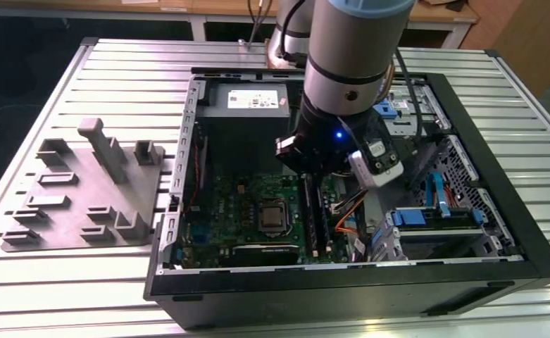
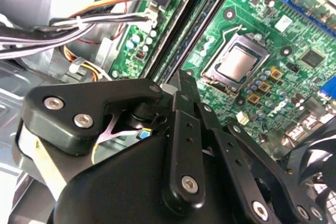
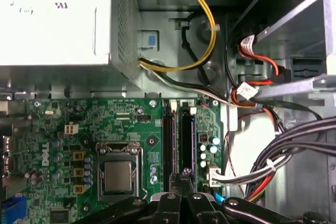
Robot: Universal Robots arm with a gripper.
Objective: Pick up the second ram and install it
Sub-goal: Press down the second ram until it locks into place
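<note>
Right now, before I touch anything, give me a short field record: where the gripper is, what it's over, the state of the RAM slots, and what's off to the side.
gripper: inside the open computer case, low over the RAM slots, fingers together
held item: cannot tell; nothing clearly visible between the fingertips
slots: two black rails beside the CPU socket; whether a stick is seated cannot be told
motherboard: green, lying flat in the case
side: grey parts fixture on the table, at the exterior view's left

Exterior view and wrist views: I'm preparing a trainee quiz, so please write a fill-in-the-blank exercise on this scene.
The motherboard is coloured ___. The grey tray lies to the exterior view's ___ of the computer case. The gripper is nearest to the long ___ slot rails.
Missing words: green; left; black.
</note>
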